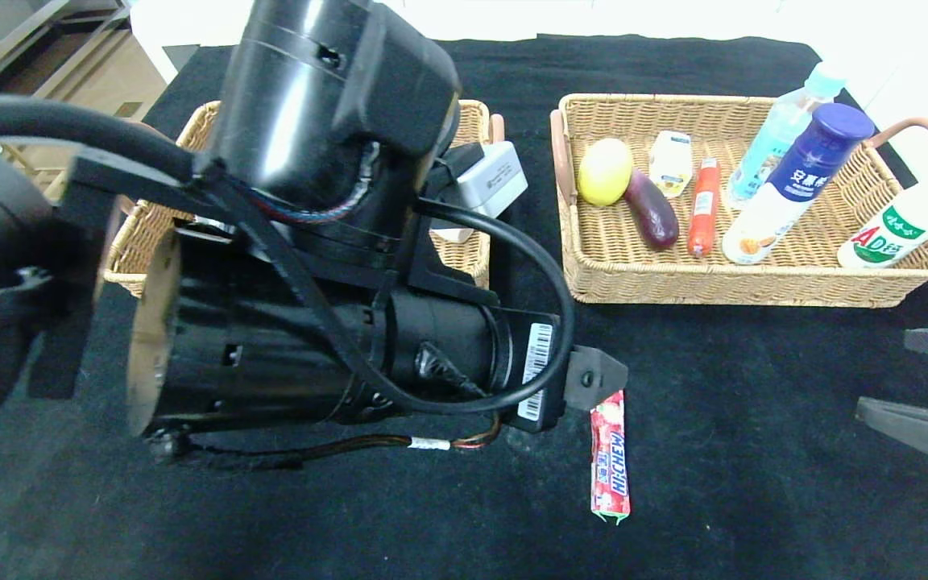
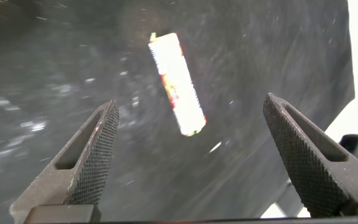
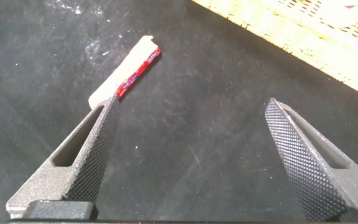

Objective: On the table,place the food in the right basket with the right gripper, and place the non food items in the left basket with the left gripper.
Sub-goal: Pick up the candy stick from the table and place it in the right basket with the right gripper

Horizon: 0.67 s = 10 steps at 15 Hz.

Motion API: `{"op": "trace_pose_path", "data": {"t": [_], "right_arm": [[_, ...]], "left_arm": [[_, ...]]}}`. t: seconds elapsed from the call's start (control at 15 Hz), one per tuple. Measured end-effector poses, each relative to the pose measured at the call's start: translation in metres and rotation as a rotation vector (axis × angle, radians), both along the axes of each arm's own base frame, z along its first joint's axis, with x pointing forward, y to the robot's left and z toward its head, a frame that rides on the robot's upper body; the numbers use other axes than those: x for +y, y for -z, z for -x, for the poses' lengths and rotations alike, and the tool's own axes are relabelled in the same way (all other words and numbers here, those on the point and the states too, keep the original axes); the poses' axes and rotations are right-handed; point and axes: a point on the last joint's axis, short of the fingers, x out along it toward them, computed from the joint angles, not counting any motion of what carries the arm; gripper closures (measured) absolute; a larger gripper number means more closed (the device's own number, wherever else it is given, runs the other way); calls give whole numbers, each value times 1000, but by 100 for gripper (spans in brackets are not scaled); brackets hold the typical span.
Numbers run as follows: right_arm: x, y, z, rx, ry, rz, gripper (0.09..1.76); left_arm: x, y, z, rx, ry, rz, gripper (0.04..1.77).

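A red and white Hi-Chew candy stick (image 1: 611,463) lies on the black cloth in front of the baskets. My left arm reaches over it; its fingers are mostly hidden under the arm in the head view. In the left wrist view my left gripper (image 2: 191,102) is open and empty above the cloth, with the candy (image 2: 176,84) ahead between the finger lines. My right gripper (image 1: 883,374) is at the right edge, open and empty (image 3: 191,104); the candy (image 3: 126,73) lies beyond one finger. The right basket (image 1: 754,286) holds food and bottles. The left basket (image 1: 474,121) is mostly hidden by my left arm.
In the right basket are a lemon (image 1: 604,171), an eggplant (image 1: 652,211), a small packet (image 1: 670,163), a sausage (image 1: 703,208) and three bottles (image 1: 794,181). A white boxy item (image 1: 490,181) shows at the left basket's right end. The right basket's edge (image 3: 303,31) is close to my right gripper.
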Motion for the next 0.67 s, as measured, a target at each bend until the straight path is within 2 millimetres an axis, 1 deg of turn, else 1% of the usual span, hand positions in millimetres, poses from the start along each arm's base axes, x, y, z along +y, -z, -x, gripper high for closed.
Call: {"op": "trace_pose_path", "data": {"t": [0.4,0.67], "right_arm": [[0,0,0,2,0,0,14],[0,2,-2,10,1,1,14]], "left_arm": [[53,-9,8,-69,43,9,11],[90,-7,12,-159,78,41,11]]}}
